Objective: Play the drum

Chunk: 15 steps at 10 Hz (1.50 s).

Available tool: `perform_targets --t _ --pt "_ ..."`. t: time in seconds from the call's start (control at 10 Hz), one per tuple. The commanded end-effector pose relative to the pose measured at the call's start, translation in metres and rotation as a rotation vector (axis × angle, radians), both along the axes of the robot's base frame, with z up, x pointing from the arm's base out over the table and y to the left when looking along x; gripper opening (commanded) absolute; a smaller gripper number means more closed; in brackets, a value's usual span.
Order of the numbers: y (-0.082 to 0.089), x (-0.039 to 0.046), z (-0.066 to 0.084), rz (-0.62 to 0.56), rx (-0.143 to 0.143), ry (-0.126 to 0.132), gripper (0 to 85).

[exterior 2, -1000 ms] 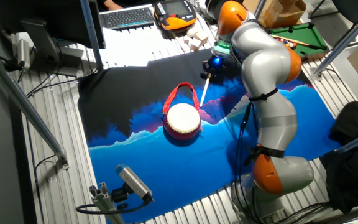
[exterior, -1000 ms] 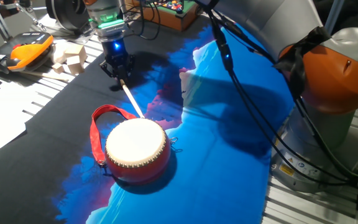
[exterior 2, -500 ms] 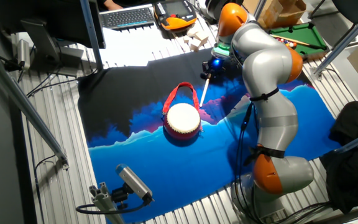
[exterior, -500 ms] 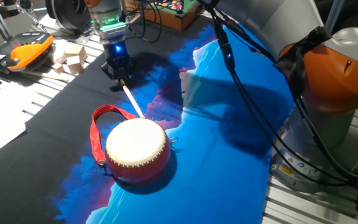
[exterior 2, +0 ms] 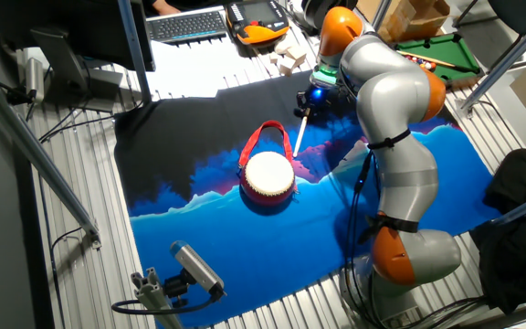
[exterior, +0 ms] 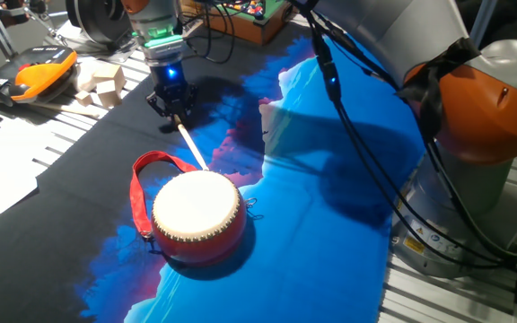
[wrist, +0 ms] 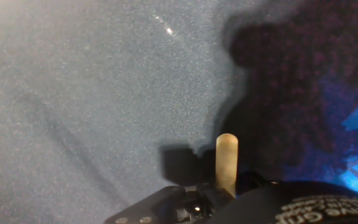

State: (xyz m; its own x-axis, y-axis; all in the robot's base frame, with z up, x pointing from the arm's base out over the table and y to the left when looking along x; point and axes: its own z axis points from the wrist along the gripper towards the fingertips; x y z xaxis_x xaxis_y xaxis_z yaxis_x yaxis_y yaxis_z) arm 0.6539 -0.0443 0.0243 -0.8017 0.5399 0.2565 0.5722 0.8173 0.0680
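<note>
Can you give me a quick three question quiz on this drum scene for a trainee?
1. True or false: the gripper is closed on the stick.
2. Which is farthest from the drum: A the strap loop, B the wooden blocks, C the stick?
3. Fill in: the stick's free end lies close to the drum's ____.

Key: 1 false. 2 B. 3 rim.

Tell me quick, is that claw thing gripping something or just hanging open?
Gripper: part open around the thin white stick, not yet held, one end between the fingers; the far end points toward the drum.
</note>
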Motion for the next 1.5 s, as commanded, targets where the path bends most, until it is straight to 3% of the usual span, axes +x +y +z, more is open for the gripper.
perform_targets --t 0.0,0.3,0.4,0.5,0.6,0.8,1.0,1.4 --pt "-0.001 -0.0002 -0.001 -0.001 0.002 -0.002 34.0" --pt "-0.003 -0.001 -0.002 -0.012 -0.01 -0.011 34.0" --pt "-0.003 -0.0014 -0.003 -0.013 -0.015 -0.02 17.0" --pt "-0.004 -0.0019 -0.003 -0.01 -0.018 -0.024 17.0" --pt "-0.005 -0.0019 -0.003 0.0 -0.018 -0.024 0.0" --pt "-0.004 -0.0021 0.002 0.007 -0.007 -0.026 0.0" --pt "0.001 -0.0029 0.021 -0.027 0.056 -0.015 0.0" --pt "0.02 -0.0198 0.08 -0.07 0.055 -0.017 0.0"
